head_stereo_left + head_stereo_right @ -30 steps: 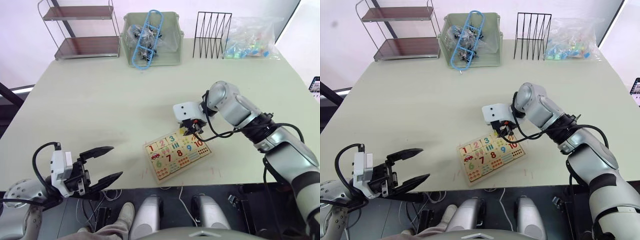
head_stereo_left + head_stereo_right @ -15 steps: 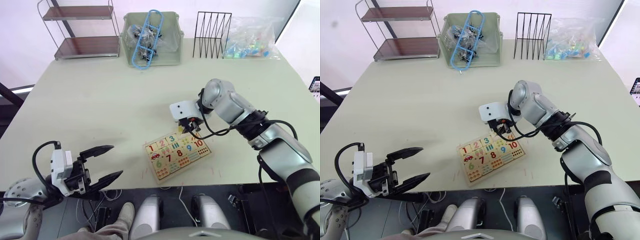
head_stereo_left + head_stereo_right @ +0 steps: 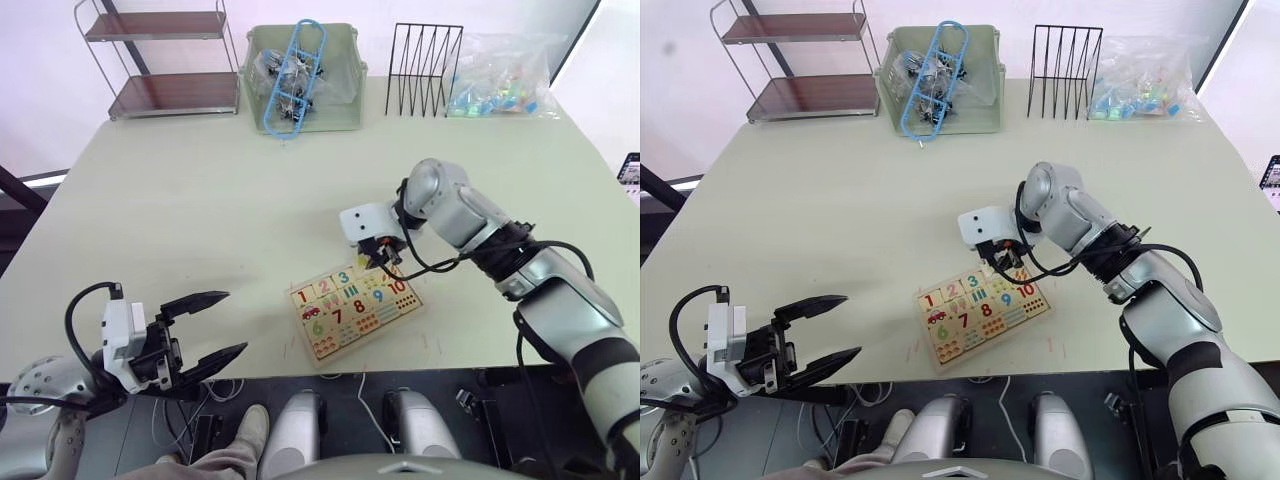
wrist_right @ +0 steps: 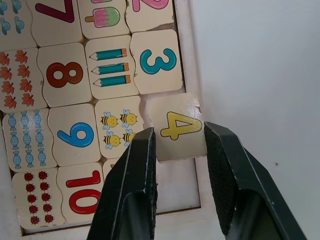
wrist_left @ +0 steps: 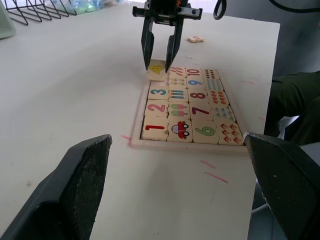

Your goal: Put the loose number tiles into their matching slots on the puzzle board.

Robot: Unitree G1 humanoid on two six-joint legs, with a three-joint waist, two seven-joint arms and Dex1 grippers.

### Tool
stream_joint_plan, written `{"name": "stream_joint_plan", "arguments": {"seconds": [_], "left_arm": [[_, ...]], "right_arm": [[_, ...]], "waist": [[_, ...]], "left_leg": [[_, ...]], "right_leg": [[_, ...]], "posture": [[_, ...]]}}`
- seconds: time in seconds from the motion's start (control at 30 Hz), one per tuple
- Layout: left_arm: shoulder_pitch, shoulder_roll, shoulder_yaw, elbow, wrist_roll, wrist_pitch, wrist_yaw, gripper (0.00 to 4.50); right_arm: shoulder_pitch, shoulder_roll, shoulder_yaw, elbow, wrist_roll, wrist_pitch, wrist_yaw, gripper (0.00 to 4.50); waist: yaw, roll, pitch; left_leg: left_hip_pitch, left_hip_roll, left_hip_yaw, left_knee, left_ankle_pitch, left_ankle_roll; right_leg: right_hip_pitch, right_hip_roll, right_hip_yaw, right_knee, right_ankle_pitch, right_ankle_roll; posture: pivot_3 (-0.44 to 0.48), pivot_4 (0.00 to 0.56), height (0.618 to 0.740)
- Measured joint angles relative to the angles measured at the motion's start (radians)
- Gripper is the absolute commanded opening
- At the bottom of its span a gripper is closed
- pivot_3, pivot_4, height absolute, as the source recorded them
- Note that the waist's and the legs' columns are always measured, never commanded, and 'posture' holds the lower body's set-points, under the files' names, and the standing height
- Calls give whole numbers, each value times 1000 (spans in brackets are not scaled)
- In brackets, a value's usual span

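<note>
Tile 4 [image 4: 176, 126], yellow numeral, sits pinched between the two fingers of my right gripper [image 4: 179, 150], tilted over the far rim of the puzzle board [image 3: 356, 310] beside the seated 3 tile [image 4: 156, 61]. Most of tile 4 overlaps the open slot, one edge hangs past the rim; not lying flat. Tiles 1 [image 5: 155, 128] and 2 [image 5: 157, 107] sit in the same top row. Slot past the 4 shows bare wood. One more loose tile [image 5: 195, 39] lies on the table [image 3: 200, 200] beyond the board, well apart from it; numeral unreadable. My left gripper [image 3: 205, 329] hangs off the near table edge, fingers spread wide, holding nothing, well apart from the board.
</note>
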Motion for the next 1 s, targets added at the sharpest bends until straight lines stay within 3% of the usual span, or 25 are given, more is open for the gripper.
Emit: {"name": "stream_joint_plan", "arguments": {"seconds": [1.0], "left_arm": [[11,0,0,-8,0,0,19,4500]], "right_arm": [[1,24,0,37,-23,-28,9,851]], "waist": [[-1,0,0]], "left_leg": [[0,0,0,0,0,0]], "right_leg": [[0,0,0,0,0,0]], "posture": [[0,150,740]]}}
